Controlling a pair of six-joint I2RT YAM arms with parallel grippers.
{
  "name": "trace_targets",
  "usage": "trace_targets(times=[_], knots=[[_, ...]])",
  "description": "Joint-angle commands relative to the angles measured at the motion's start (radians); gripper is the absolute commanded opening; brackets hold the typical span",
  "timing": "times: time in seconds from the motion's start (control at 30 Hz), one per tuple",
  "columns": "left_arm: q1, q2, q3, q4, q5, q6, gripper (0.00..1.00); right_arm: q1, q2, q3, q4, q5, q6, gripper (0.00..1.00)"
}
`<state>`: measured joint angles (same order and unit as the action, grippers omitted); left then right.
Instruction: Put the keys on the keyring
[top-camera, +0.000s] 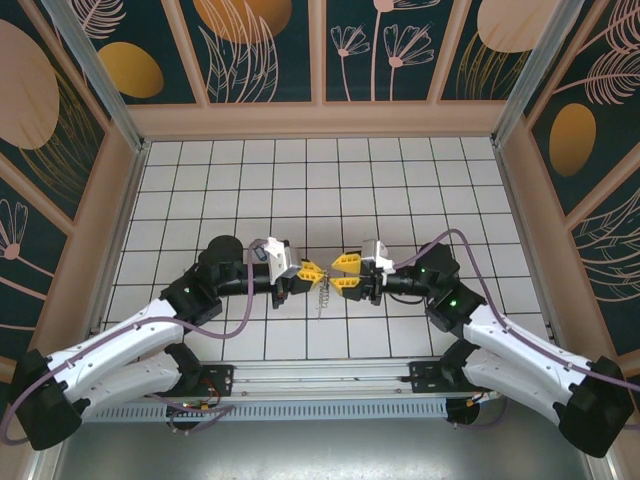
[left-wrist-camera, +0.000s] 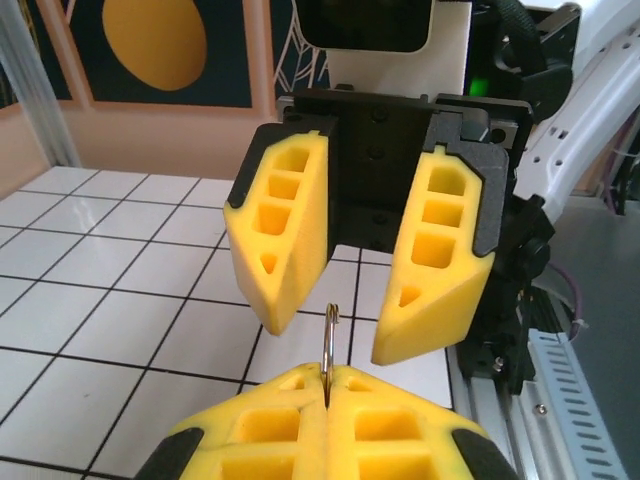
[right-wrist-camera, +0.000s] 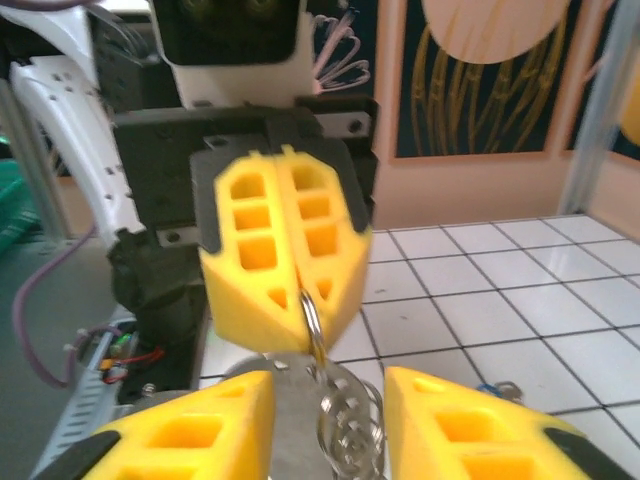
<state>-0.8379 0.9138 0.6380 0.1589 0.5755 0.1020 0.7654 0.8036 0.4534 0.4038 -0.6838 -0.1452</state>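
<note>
Around me: white tiled worktop (top-camera: 300, 170), walls w/ leaf and flower pics (top-camera: 265, 50), a metal rail (top-camera: 320, 375) at the near edge by my bases. The purple cables (top-camera: 247, 300) loop along the arms, away from the middle. Nothing stands btw my two sets of jaws but the keyring (top-camera: 322, 292).

Count: 2 arms, 2 cables, 1 keyring w/ 1 curly chain (right-wrist-camera: 350, 420), and 1 key, I think.

My left jaws are pressed together, pinching the thin ring by its edge. It's up off the tiles and the chain hangs down. My right jaws are spread and hold nothing. They face the left ones, very near.

Top view: both arms meet mid-worktop, and the ring looks tiny. Left wrist view: the ring pokes out from my left pads (left-wrist-camera: 260, 430) toward the open right pads (left-wrist-camera: 285, 220). Right wrist view: the chain shows in the gap btw my right pads, and a tiny blue-headed key (right-wrist-camera: 497, 389) lies on the worktop just past one pad. It's blurry, so not sure.
</note>
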Motion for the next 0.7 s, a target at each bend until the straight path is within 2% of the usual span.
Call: trace_targets(times=[0.0, 0.1, 0.37, 0.53, 0.67], knots=[[-0.004, -0.040, 0.073, -0.110, -0.075, 0.111, 0.00, 0.018, -0.052, -0.010, -0.104, 0.152, -0.036, 0.36], [-0.015, -0.045, 0.108, -0.176, -0.121, 0.153, 0.00, 0.066, -0.073, 0.004, -0.123, 0.218, -0.049, 0.36], [-0.076, 0.001, 0.174, -0.332, -0.262, 0.219, 0.00, 0.189, -0.068, 0.075, -0.215, 0.360, -0.114, 0.27], [-0.081, 0.005, 0.180, -0.352, -0.263, 0.220, 0.00, 0.243, -0.053, 0.101, -0.228, 0.478, -0.148, 0.26], [-0.083, 0.008, 0.185, -0.374, -0.258, 0.222, 0.00, 0.260, -0.031, 0.117, -0.236, 0.501, -0.171, 0.26]])
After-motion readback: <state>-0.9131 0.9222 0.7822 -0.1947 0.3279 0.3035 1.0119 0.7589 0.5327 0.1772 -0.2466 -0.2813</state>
